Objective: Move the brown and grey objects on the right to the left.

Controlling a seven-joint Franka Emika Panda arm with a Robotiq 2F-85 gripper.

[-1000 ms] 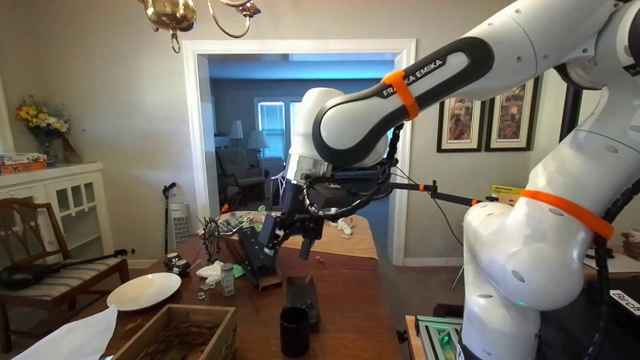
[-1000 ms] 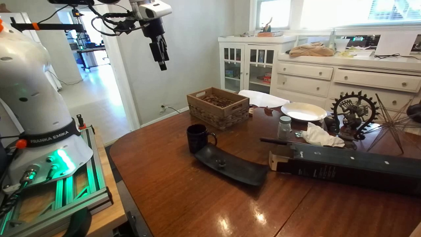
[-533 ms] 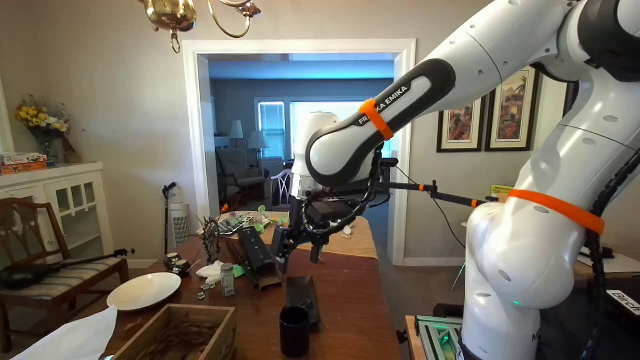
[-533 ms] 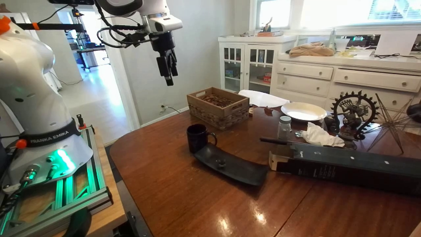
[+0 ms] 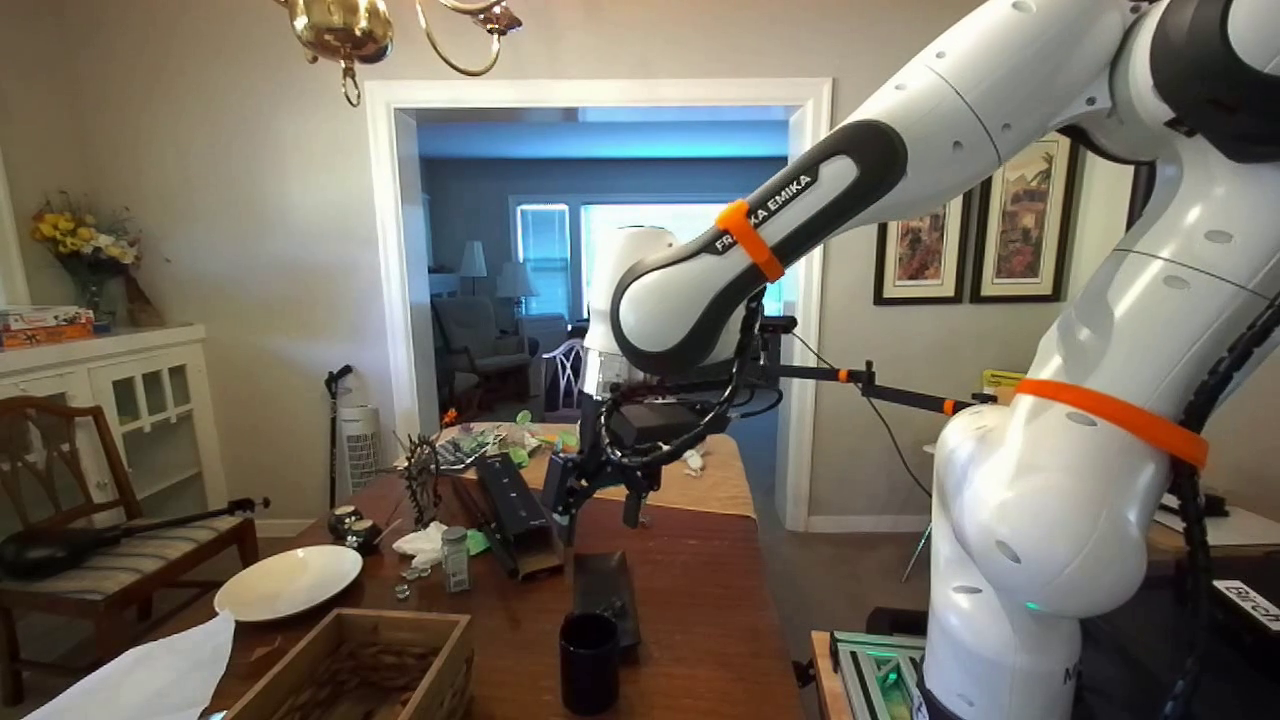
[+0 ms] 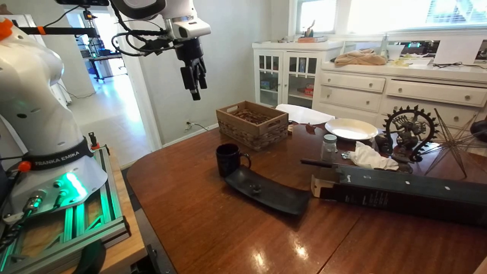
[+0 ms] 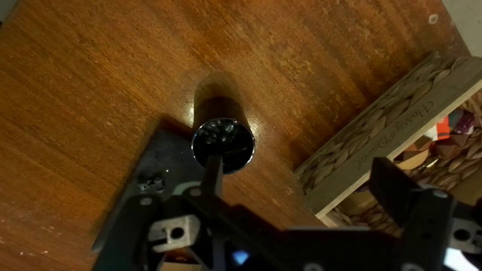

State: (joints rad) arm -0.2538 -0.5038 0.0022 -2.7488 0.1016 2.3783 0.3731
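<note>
Polished reddish-brown table (image 6: pixel 182 217), catching bright reflections. Listed on it: one mug (image 6: pixel 227 161), upright, glossy, near-black, with a single handle; one tray (image 6: pixel 283 196), long, curved, dull charcoal, its end just beside the mug, carrying a small grey item (image 6: pixel 255 188) too small to name; one woven basket (image 6: pixel 239 133), brown, wood-rimmed, near the mug. Above the table, my gripper (image 7: pixel 297 162): fingers spread wide, one fingertip overlapping the mug's rim in the wrist view.

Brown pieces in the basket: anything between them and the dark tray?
Yes: the basket wall hems in the brown pieces; the black mug, upright at one end of the dark tray, may crowd the path.
</note>
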